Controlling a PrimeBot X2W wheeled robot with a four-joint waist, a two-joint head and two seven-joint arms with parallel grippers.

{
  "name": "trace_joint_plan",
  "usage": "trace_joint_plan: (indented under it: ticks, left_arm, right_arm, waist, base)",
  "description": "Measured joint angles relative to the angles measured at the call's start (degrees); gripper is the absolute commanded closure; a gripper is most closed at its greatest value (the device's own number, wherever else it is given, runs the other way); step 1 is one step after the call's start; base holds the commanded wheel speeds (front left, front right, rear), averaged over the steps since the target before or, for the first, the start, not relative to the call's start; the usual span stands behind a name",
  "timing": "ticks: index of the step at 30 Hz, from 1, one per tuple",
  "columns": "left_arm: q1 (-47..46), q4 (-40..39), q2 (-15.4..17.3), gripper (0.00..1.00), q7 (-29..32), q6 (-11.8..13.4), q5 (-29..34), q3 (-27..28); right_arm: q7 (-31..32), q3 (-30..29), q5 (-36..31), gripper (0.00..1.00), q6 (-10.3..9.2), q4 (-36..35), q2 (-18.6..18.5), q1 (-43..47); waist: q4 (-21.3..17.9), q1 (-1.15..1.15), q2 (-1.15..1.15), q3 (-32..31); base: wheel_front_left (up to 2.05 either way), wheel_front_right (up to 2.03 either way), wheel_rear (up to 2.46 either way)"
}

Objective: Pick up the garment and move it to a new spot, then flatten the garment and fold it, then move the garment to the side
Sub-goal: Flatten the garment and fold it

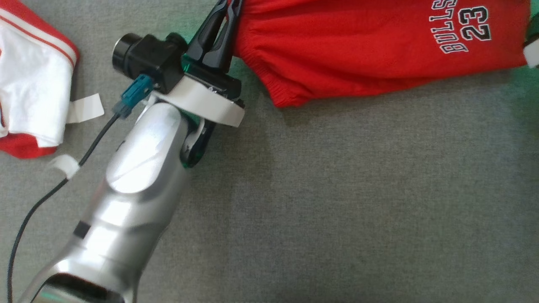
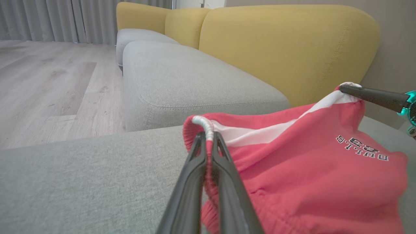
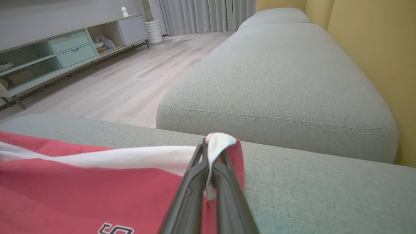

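Garment (image 1: 358, 46), red with a white stripe and "BULLS 23" lettering, was stretched over the grey cushion (image 1: 337, 189) from twelve to two o'clock in the head view. The left gripper (image 2: 208, 138) was clenched on its ribbed corner and the right gripper (image 3: 212, 143) on the opposite white-striped corner. A red-and-white cloth (image 1: 29, 84) lay at nine o'clock.

I am seeing the garment (image 1: 379, 46) stretching across the seat cushion (image 1: 337, 210) between my two grippers. My left gripper (image 1: 229, 6) is pinching its left end, and my right gripper (image 3: 211, 143) is pinching its right end. A second garment (image 1: 33, 75) is lying on the same cushion, well apart to the left. The backrest (image 2: 286, 48) is rising along one edge of the cushion. A neighbouring cushion (image 2: 195, 84) is adjoining it beyond the garment, with the floor (image 2: 48, 81) beside both.
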Motion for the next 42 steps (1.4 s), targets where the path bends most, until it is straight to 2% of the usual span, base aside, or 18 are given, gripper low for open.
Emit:
trace_joint_plan:
  ticks: [1,2,3,4,5,11,13,18,21,24,28,32,33,34,35,39,42]
  left_arm:
    - [-0.61,1.30,-0.40,1.00,-0.37,-0.01,-0.09,-0.18]
    - [-1.13,2.53,-0.83,0.75,-0.44,-0.02,-0.37,-0.33]
    - [-1.63,3.81,-1.23,0.59,-0.47,-0.08,-0.91,-0.64]
    - [-2.03,5.09,-1.51,0.13,-0.82,-0.10,-1.45,-1.33]
    - [-2.33,6.20,-1.76,0.00,-0.97,-0.32,-1.70,-1.63]
    - [-2.78,9.01,-2.58,0.00,-2.58,-0.43,-2.41,-1.83]
    - [-1.77,7.82,-2.65,0.00,-2.64,1.29,-1.32,-0.80]
    - [7.42,-4.21,-2.49,0.00,-2.90,6.61,4.81,4.86]
    - [15.26,-11.25,-2.53,0.00,-2.90,8.35,8.12,7.36]
    - [21.77,-17.05,-2.68,0.00,-2.90,9.11,9.90,9.72]
    - [25.65,-21.05,-2.80,0.00,-2.90,9.15,10.38,11.72]
    - [28.77,-24.16,-2.99,0.00,-2.91,9.57,10.67,12.72]
    - [29.52,-24.64,-3.01,0.00,-2.91,9.59,10.66,12.74]
    - [30.20,-25.08,-3.01,0.00,-2.91,9.60,10.61,12.69]
    - [30.85,-25.39,-3.02,0.00,-2.91,9.72,10.55,12.63]
    - [32.54,-25.99,-3.01,0.00,-2.91,10.33,10.59,12.71]
    - [33.32,-26.38,-3.01,0.00,-2.91,10.89,11.05,13.43]
  right_arm:
    - [-0.26,1.12,0.71,0.58,0.00,1.23,0.01,-0.81]
    - [-0.82,2.02,1.26,0.05,0.00,2.36,0.03,-1.43]
    - [-1.57,2.75,1.77,0.00,0.00,3.57,0.10,-1.99]
    - [-2.64,3.10,2.29,0.00,0.00,4.85,0.21,-2.37]
    - [-3.52,3.56,2.65,0.00,0.00,5.97,0.21,-2.75]
    - [-7.68,7.45,4.41,0.00,0.00,7.75,-0.07,-2.32]
    - [-8.96,7.66,4.41,0.00,0.00,7.40,-0.74,-0.86]
    - [-9.75,6.16,3.90,0.00,0.00,10.01,-0.78,5.20]
    - [-9.81,3.36,2.81,0.00,0.00,14.38,0.80,7.01]
    - [-9.83,0.47,1.40,0.00,0.00,19.05,2.53,7.19]
    - [-9.54,-0.73,0.69,0.00,0.00,23.27,4.13,7.20]
    - [-6.56,-0.97,0.68,0.00,0.00,28.27,6.00,7.36]
    - [-5.98,-1.18,0.70,0.19,0.00,29.26,6.12,7.36]
    - [-5.49,-1.29,0.76,0.68,0.00,29.87,6.10,7.35]
    - [-5.11,-1.35,1.10,1.00,0.00,30.38,6.14,7.34]
    - [-5.48,-1.24,1.69,1.00,0.00,31.58,7.17,7.33]
    - [-6.23,-1.12,1.68,1.00,0.00,32.77,7.33,7.45]
  waist:
    - [0.20,0.00,0.00,0.15]
    - [0.34,0.00,0.00,0.25]
    - [0.43,0.00,0.00,0.26]
    - [0.48,0.00,0.00,0.18]
    - [0.51,0.00,0.00,0.06]
    - [0.60,-0.01,0.00,-1.44]
    - [0.56,-0.01,0.00,-2.30]
    - [0.26,-0.02,0.00,-4.70]
    - [0.59,-0.02,0.00,-6.05]
    - [1.86,-0.02,0.00,-7.14]
    - [3.67,-0.02,0.00,-8.11]
    - [6.25,-0.02,0.00,-9.37]
    - [6.87,-0.02,0.00,-9.65]
    - [7.44,-0.03,0.00,-9.91]
    - [7.93,-0.03,0.00,-10.19]
    - [8.59,-0.01,0.00,-11.43]
    - [7.64,-0.01,0.00,-12.13]
  base:
    - [0.00,0.00,0.00]
    - [0.00,0.00,0.00]
    - [0.00,0.00,0.00]
    - [0.00,0.00,0.00]
    - [0.00,0.00,0.00]
    - [0.00,0.00,0.00]
    - [0.00,0.00,0.00]
    - [0.00,0.00,0.00]
    - [0.00,0.00,0.00]
    - [0.00,0.00,0.00]
    - [0.00,0.00,0.00]
    - [0.00,0.00,0.00]
    - [0.00,0.00,0.00]
    - [0.00,0.00,0.00]
    - [0.00,0.00,0.00]
    - [0.00,0.00,0.00]
    - [0.00,0.00,0.00]
